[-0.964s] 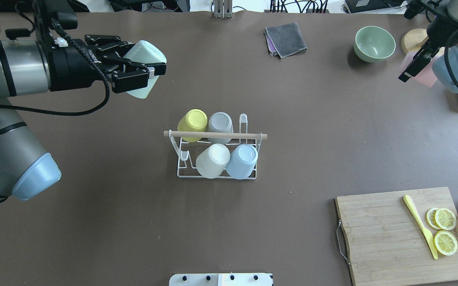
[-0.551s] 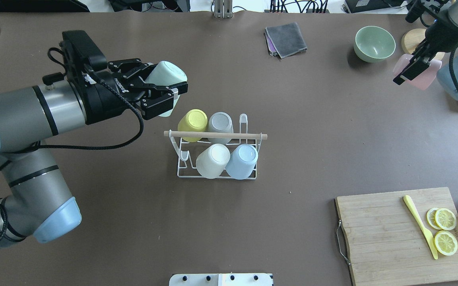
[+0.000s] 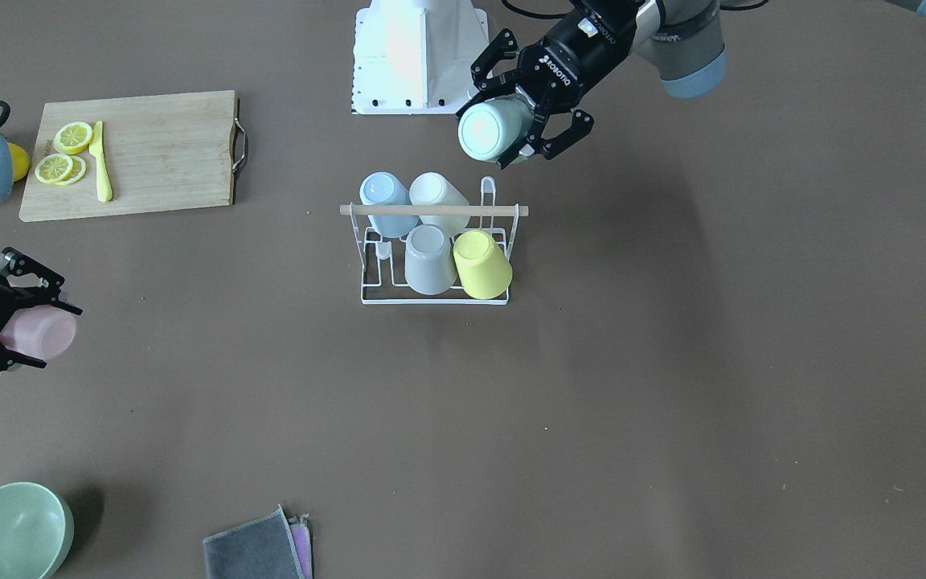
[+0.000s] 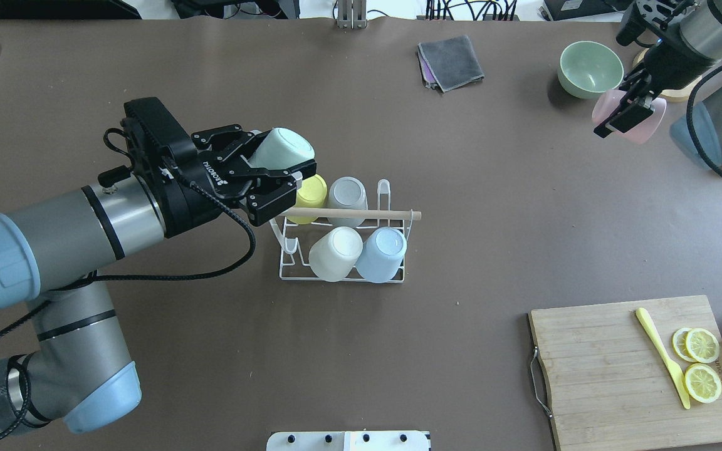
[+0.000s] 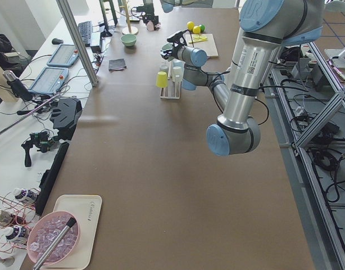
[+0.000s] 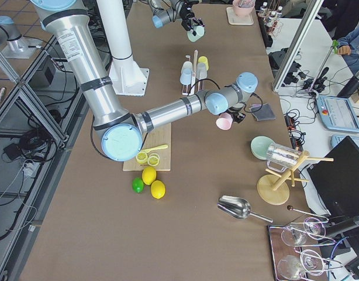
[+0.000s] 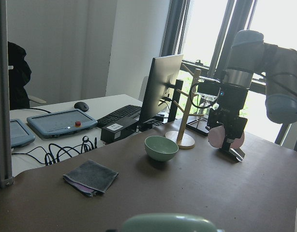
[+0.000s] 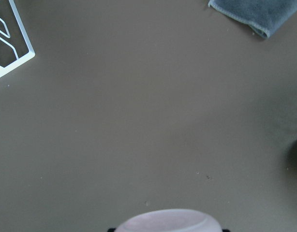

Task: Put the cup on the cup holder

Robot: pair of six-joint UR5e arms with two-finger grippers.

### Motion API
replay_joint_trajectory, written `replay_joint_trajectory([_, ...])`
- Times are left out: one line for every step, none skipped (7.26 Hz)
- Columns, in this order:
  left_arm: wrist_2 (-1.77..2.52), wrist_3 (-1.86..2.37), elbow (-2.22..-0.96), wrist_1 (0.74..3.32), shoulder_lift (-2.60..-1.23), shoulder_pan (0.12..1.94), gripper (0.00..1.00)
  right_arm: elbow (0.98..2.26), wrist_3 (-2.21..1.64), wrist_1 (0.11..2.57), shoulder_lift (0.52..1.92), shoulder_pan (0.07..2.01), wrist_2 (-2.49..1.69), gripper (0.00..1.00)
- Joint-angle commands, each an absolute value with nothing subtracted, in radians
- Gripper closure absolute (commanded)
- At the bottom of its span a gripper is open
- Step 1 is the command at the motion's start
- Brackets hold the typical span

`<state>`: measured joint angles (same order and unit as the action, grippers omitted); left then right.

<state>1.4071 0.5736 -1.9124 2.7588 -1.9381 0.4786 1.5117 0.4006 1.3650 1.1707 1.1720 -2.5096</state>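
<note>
Cup holder [image 4: 392, 215] carries four cups [image 4: 336, 254]; left gripper [image 3: 511, 121] clamps a mint-green cup [image 3: 489, 133], right gripper [image 3: 51, 336] clamps a pink cup [image 3: 33, 331].

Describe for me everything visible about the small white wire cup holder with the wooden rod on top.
The white wire cup holder stands upright on the brown table. A light wooden rod crosses its top. Upside down on its prongs sit a yellow cup, a grey cup, a cream cup and a light blue cup. Two prongs at opposite corners are free.
</note>
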Motion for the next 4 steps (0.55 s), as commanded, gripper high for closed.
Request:
replay_joint_trajectory([1.315,0.514,-1.901,2.808,-1.915,0.413,1.0,1.477,0.338,1.15,1.186,1.173,-2.511,1.0])
replay_joint_trajectory([1.289,0.512,-1.887,2.854,-1.898,0.393,1.0,1.476,0.255,1.058,1.19,1.172,-2.511,1.0])
replay_joint_trajectory([1.246,0.512,-1.862,2.888,-1.888,0.356,1.0,1.474,0.154,0.958,1.19,1.173,-2.511,1.0])
replay_joint_trajectory([1.233,0.511,-1.852,2.888,-1.89,0.332,1.0,1.473,0.077,0.862,1.192,1.173,-2.51,1.0])
